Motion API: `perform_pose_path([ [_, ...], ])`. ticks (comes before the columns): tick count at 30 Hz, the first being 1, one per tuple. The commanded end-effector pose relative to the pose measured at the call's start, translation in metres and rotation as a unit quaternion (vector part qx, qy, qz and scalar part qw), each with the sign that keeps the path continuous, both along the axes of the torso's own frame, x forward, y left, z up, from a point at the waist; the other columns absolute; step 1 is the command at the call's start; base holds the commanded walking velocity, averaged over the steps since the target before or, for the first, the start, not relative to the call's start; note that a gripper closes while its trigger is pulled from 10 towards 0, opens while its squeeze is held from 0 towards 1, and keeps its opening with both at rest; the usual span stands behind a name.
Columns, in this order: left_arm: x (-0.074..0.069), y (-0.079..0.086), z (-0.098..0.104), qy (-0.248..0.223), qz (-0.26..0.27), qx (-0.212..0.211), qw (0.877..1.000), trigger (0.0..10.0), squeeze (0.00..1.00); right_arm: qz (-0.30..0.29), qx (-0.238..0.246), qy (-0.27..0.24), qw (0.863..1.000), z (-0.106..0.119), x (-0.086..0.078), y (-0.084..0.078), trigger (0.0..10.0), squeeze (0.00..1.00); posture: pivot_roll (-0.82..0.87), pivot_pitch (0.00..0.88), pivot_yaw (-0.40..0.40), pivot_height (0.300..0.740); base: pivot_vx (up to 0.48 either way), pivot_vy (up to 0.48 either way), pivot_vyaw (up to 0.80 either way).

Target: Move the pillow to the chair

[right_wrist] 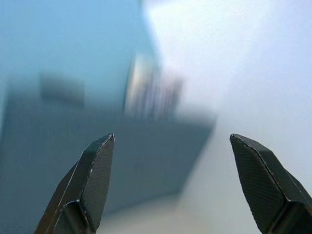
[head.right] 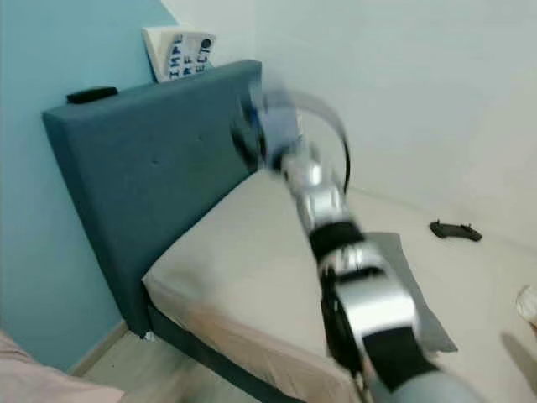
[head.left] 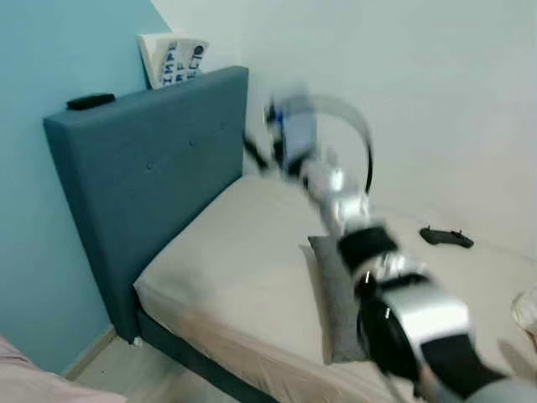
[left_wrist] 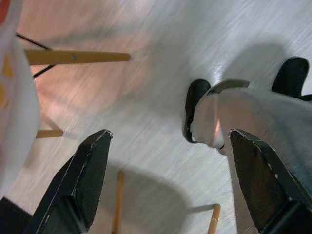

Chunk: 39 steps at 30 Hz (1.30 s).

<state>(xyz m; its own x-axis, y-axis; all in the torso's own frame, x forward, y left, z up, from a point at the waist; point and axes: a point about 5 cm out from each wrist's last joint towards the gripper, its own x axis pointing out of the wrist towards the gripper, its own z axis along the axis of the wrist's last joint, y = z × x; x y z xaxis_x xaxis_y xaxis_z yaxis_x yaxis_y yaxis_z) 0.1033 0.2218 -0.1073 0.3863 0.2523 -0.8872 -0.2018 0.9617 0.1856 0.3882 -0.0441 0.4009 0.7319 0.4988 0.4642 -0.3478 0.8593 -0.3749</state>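
Nearest us the grey pillow [head.left: 336, 302] lies flat on the beige mattress [head.left: 243, 277], its long axis running from the near edge toward the far wall — soft, felt-like cloth. Our right gripper [right_wrist: 170, 185], fingers spread and empty, is raised above and beyond the pillow, so it must drop back. Our left gripper [left_wrist: 168, 183] hangs released over the floor.

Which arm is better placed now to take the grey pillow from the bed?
The right. Its gripper, fingers open, is stretched out above the beige bed where the flat grey pillow lies. The left gripper hangs over the floor.
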Motion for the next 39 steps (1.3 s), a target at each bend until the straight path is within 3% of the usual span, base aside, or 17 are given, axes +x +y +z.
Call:
perform_pose_path([
  [1,-0.002,-0.002,-0.001,0.006,-0.001,-0.003,1.0,10.0,0.0,0.054,0.014,-0.08,0.995,0.05,-0.029,0.015,10.0,0.0,0.09,0.051,-0.12,0.74,0.0,0.0,0.0],
  [2,-0.002,-0.003,-0.001,0.006,-0.001,-0.004,1.0,10.0,0.0,0.068,0.023,-0.098,0.993,0.062,-0.038,0.017,10.0,0.0,0.08,0.054,-0.121,0.74,0.0,0.0,0.0],
  [4,-0.002,-0.003,-0.001,0.006,-0.001,-0.004,1.0,10.0,0.0,0.068,0.023,-0.098,0.993,0.062,-0.038,0.017,10.0,0.0,0.08,0.054,-0.121,0.74,0.0,0.0,0.0],
  [7,-0.006,-0.003,-0.002,0.01,-0.001,-0.004,1.0,10.0,0.0,0.101,0.043,-0.136,0.985,0.085,-0.057,0.023,10.0,0.0,0.08,0.059,-0.12,0.74,0.0,0.0,0.0],
  [14,-0.011,-0.001,-0.003,0.015,0.001,-0.002,1.0,10.0,0.0,0.101,0.054,-0.129,0.985,0.085,-0.056,0.022,10.0,0.0,0.09,0.064,-0.116,0.74,0.0,0.0,0.0],
  [32,-0.004,0.003,0.0,0.007,-0.007,0.005,1.0,10.0,0.0,0.123,0.083,-0.122,0.981,0.089,-0.064,0.02,10.0,0.0,0.1,0.067,-0.102,0.74,0.0,0.0,0.0],
  [35,-0.004,0.003,-0.001,0.009,-0.008,0.005,1.0,10.0,0.0,0.116,0.078,-0.105,0.985,0.08,-0.058,0.02,10.0,0.0,0.1,0.064,-0.107,0.74,0.0,0.0,0.0],
  [38,-0.005,0.002,-0.001,0.009,-0.008,0.004,1.0,10.0,0.0,0.097,0.06,-0.026,0.993,0.035,-0.03,0.022,10.0,0.0,0.09,0.063,-0.103,0.74,0.0,0.0,0.0],
  [39,-0.005,0.002,-0.001,0.009,-0.008,0.004,1.0,10.0,0.0,0.097,0.06,-0.026,0.993,0.035,-0.03,0.022,10.0,0.0,0.09,0.063,-0.103,0.74,0.0,0.0,0.0],
])
